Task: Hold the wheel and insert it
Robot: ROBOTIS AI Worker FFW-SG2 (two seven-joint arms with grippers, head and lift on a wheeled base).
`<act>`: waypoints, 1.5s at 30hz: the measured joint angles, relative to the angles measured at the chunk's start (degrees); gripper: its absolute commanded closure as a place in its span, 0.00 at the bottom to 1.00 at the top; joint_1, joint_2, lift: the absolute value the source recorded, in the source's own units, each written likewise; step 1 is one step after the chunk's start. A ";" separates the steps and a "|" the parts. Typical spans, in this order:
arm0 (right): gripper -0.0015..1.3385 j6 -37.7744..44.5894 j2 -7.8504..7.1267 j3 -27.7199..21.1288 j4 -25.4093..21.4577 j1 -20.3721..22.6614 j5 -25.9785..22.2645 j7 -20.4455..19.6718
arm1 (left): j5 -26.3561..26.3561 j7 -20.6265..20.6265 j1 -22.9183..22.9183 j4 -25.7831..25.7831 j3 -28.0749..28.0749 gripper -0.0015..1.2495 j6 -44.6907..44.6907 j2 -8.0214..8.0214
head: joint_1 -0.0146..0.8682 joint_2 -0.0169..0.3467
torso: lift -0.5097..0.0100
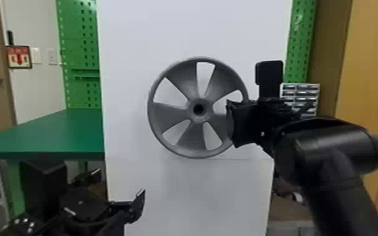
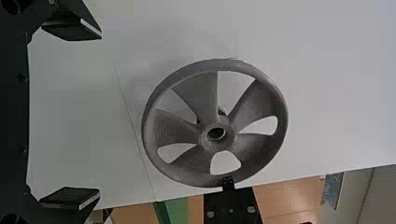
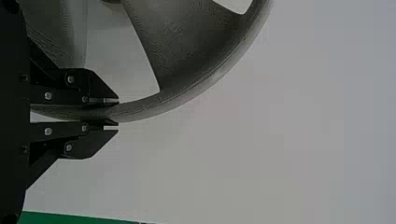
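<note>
In the head view the grey wheel (image 1: 175, 113) is held upright in front of the white panel (image 1: 128, 62), its round hub hole facing the camera. My right gripper (image 1: 234, 124) is at the wheel's right side. The right wrist view has the right gripper (image 3: 112, 113) shut on the rim of the wheel (image 3: 187, 56). Low at the left in the head view is my left gripper (image 1: 121, 185), below the wheel and apart from it. In the left wrist view the left gripper (image 2: 84, 116) is open with nothing between its fingers, and the wheel (image 2: 252, 105) is farther off.
A green table (image 1: 56, 135) extends behind the white panel on both sides. Green pegboards (image 1: 80, 56) stand at left and right. A small drawer cabinet (image 1: 301, 91) is behind the right arm, with wooden cupboards (image 1: 367, 81) farther right.
</note>
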 measured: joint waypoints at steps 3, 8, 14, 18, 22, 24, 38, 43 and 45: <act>0.91 -0.08 0.00 0.90 0.09 -0.12 0.65 0.01 | 0.00 0.00 0.00 0.00 0.00 0.08 -0.05 0.00 | 0.25 0.07 | 0.13; 0.91 -0.11 0.00 2.12 0.11 -0.16 1.81 0.00 | 0.00 0.00 0.00 0.00 0.00 0.08 -0.11 0.00 | 0.25 0.07 | 0.13; 0.91 -0.43 0.01 2.73 0.10 0.14 3.41 0.02 | 0.00 0.00 0.00 0.07 0.00 0.08 -0.21 0.00 | 0.25 0.07 | 0.13; 0.91 -1.25 0.01 2.64 0.12 0.24 4.31 0.04 | 0.05 0.00 0.00 0.14 0.00 0.08 -0.42 0.00 | 0.25 0.07 | 0.13; 0.91 -2.16 0.02 2.61 0.15 0.43 5.49 0.02 | 0.15 0.00 0.00 0.21 0.05 0.08 -0.74 0.00 | 0.25 0.07 | 0.13; 0.91 -2.64 0.02 2.50 0.36 0.55 6.04 -0.04 | 0.22 0.00 0.00 0.35 0.05 0.08 -0.97 0.00 | 0.25 0.07 | 0.13; 0.91 -6.60 0.03 0.24 4.08 0.83 6.29 -0.07 | 0.47 0.00 0.00 0.96 -0.19 0.08 -1.81 0.00 | 0.25 0.07 | 0.13; 0.91 -7.67 0.03 -0.49 5.55 0.51 6.00 -0.08 | 0.52 0.00 -0.11 1.10 -0.33 0.08 -1.93 0.00 | 0.25 0.07 | 0.13; 0.91 -7.89 0.03 -0.72 5.95 0.39 5.91 -0.08 | 0.53 0.00 -0.15 1.14 -0.34 0.08 -1.98 0.00 | 0.25 0.07 | 0.13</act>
